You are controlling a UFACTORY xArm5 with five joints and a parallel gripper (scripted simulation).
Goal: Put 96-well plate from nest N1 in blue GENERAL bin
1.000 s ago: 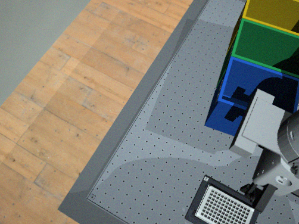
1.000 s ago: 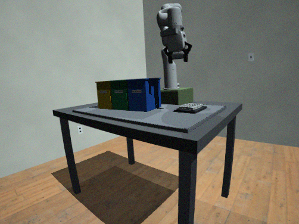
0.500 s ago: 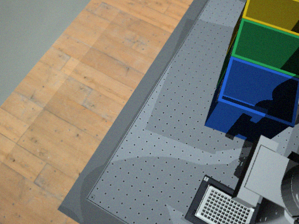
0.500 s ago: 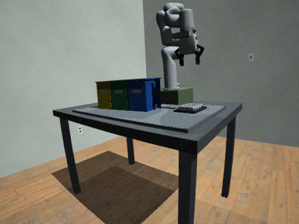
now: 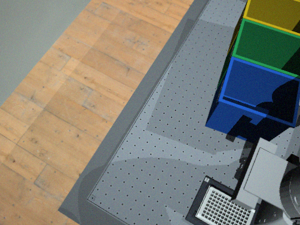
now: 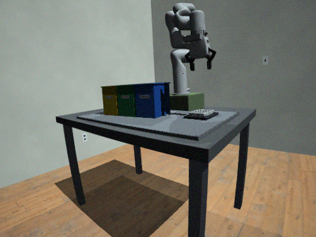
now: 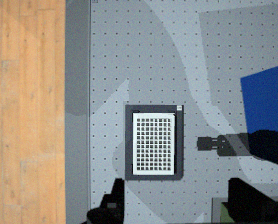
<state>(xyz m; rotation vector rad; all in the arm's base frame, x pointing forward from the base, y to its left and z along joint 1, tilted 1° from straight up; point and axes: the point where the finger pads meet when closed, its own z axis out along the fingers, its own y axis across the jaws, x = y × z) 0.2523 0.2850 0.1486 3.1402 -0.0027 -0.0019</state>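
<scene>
Grey label patches on the three bins [image 6: 143, 96] are unreadable; the pincer [image 6: 200, 62] hangs wide, holding nothing.

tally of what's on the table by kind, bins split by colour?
Yellow bin: 1
Green bin: 1
Blue bin: 1
96-well plate: 1
Plate nest: 1
Arm with open pincer, above the plate: 1
Green arm pedestal: 1
Total: 7

Harsh uneven light, hard shadows, coarse pixels
</scene>
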